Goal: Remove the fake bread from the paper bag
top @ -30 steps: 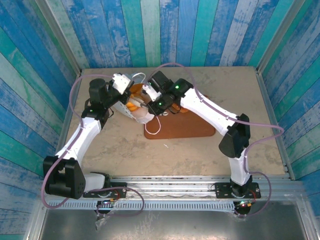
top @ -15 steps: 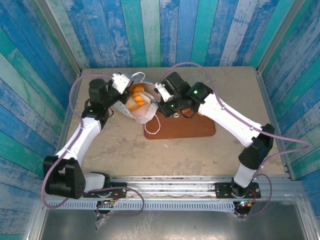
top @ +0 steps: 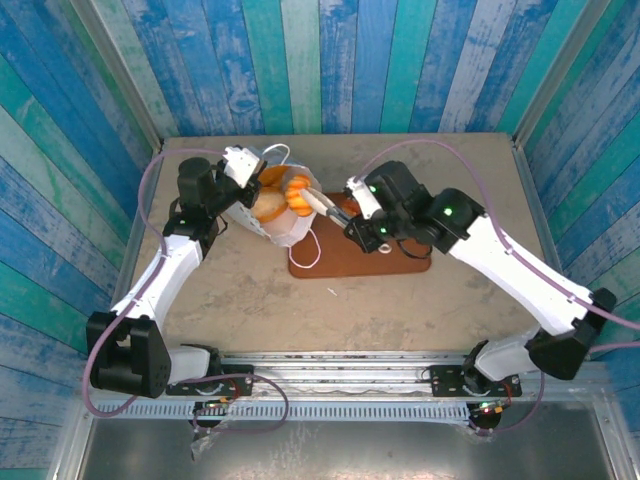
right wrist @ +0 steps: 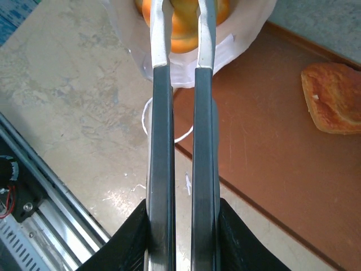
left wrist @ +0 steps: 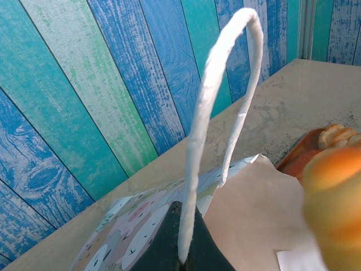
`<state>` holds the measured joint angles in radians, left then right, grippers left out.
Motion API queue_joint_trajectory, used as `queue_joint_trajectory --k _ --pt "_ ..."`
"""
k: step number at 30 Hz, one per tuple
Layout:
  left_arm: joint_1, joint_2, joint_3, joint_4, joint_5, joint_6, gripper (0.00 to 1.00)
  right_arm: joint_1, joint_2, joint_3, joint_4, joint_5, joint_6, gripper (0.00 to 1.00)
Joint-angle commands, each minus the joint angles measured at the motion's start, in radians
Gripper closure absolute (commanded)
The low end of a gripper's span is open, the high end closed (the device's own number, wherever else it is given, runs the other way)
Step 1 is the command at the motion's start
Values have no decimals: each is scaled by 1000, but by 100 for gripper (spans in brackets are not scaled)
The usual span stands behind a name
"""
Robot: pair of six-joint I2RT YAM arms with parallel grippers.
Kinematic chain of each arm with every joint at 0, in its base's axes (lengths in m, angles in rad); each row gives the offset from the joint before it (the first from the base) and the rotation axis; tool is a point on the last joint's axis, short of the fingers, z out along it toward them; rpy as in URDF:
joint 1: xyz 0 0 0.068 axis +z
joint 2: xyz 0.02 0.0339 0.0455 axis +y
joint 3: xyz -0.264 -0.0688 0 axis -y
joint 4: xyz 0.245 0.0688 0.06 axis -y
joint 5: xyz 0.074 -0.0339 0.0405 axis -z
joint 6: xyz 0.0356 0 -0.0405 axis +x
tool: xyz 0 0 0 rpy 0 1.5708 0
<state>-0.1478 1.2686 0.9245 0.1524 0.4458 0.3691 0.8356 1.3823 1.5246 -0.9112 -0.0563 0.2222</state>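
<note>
Your right gripper [right wrist: 182, 10] is pinched nearly closed on the orange ridged roll [top: 296, 197], one piece of the fake bread, right at the mouth of the paper bag [top: 282, 230]. Your left gripper [left wrist: 180, 243] is clamped on the bag's rim at its cord handle [left wrist: 220, 101]. More golden loaves [top: 270, 206] sit inside the bag. It lies tipped on the table [top: 450, 170], overlapping a corner of the brown tray [top: 385, 258]. One flat pastry [right wrist: 333, 96] is on the tray.
</note>
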Motion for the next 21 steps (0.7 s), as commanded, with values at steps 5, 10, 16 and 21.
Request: queue_joint_trajectory --k 5,10,16,21 --pt "-1 -7 -4 38 -4 1 100 -31 -165 -109 24 40 53 81" --pt "-1 -8 -6 38 -1 -1 100 -112 -241 -185 -10 4 69 81" --pt "-1 -8 -6 41 -4 2 100 -260 -320 -314 -70 -44 71 80" --pt "-1 -7 -4 39 -2 2 100 -389 -372 -437 -89 -92 85 80"
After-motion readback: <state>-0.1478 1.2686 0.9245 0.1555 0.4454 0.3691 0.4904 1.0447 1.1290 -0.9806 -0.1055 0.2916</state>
